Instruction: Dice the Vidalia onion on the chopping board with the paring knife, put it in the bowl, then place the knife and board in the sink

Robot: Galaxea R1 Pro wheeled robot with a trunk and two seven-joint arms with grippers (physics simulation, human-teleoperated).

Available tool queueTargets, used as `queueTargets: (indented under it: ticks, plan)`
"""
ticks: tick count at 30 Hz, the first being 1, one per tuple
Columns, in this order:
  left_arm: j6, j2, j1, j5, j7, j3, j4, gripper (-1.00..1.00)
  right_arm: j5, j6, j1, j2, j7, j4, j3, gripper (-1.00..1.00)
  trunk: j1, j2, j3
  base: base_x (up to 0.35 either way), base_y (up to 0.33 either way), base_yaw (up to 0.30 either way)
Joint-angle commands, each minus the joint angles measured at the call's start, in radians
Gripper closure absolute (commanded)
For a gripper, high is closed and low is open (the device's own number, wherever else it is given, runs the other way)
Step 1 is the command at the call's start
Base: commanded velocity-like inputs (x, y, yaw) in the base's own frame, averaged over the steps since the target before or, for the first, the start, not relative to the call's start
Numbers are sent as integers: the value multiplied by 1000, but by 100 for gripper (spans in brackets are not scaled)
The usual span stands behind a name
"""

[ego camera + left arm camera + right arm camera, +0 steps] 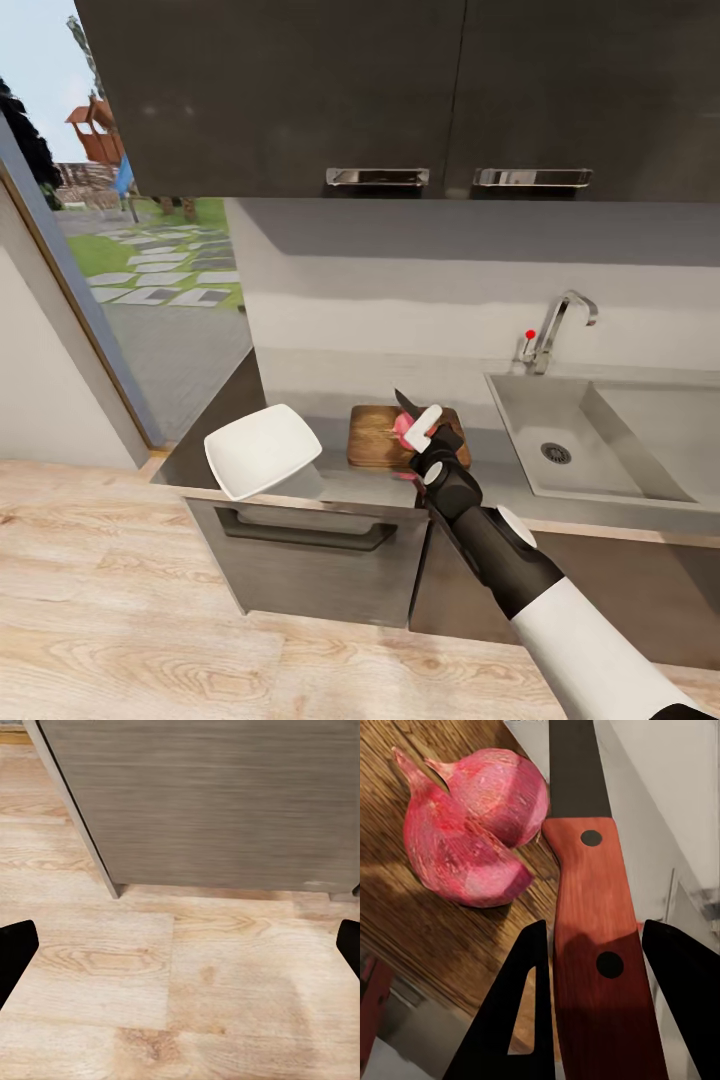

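The onion point(472, 832) lies on the chopping board point(405, 915) as two pink pieces that touch each other. My right gripper point(596, 967) is shut on the reddish handle of the paring knife point(592, 892), whose dark blade passes right beside the onion. In the head view the right gripper point(422, 435) is over the near right part of the chopping board point(375, 435), with the knife blade point(404, 402) pointing up and away and the onion point(404, 428) just under it. The white bowl point(262, 450) sits left of the board. My left gripper point(180, 952) hangs open above the wooden floor.
The grey sink point(590, 440) with its round drain and chrome tap point(555, 330) lies right of the board on the countertop point(480, 470). Dark wall cabinets point(400, 90) hang overhead. The counter ends left of the bowl, next to a glass door. Below, a grey cabinet front point(217, 802) meets the floor.
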Motion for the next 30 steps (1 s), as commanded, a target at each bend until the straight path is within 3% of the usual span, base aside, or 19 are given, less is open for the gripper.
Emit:
queueTargets:
  ticks: [1, 16, 30]
  plan:
    - [-3, 1, -1, 6, 7, -6, -2, -100, 11, 5, -1, -1, 11, -2, 0, 100, 0, -1, -1, 0, 0, 0]
    - [-3, -6, -1, 6, 8, -8, 1, -100, 12, 6, -1, 4, 10, -11, 2, 100, 0, -1, -1, -3, 0, 0]
    - [-3, -6, -1, 6, 8, -21, 2, -100, 11, 5, -1, 5, 10, -12, 1, 100, 0, -1, -1, -203, 0, 0]
